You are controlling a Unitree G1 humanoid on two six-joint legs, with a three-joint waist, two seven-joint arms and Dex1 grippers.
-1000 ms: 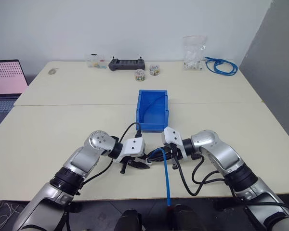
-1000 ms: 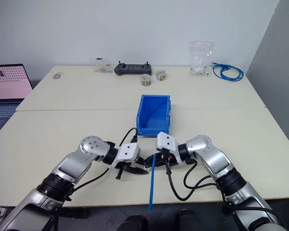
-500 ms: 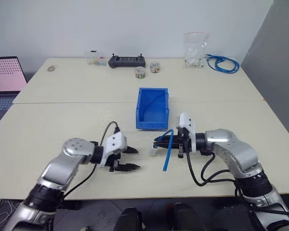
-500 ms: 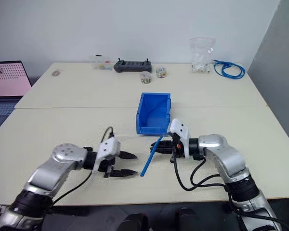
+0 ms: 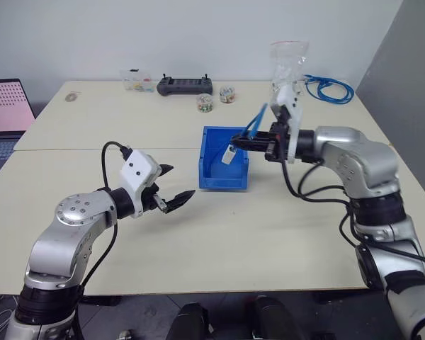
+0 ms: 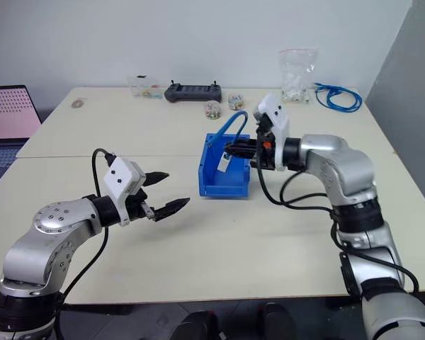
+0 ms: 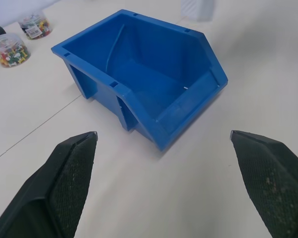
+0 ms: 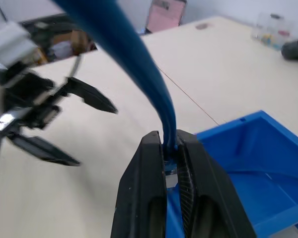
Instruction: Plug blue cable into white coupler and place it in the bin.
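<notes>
Black fingers of the right gripper [image 8: 171,171] pinch the blue cable [image 8: 134,59] above the bin [image 5: 214,173]; the head view adds the white coupler [image 5: 228,155] dangling over the bin's hollow. Beside the bin's front, the left gripper [image 5: 176,185] is spread wide, holding nothing.

Both arms were silver-grey metal with rounded joint housings and black ribbed collars. Black cables looped from each forearm to a white wrist block. The left gripper [image 5: 173,188] and right gripper [image 5: 235,144] had black textured fingers.
</notes>
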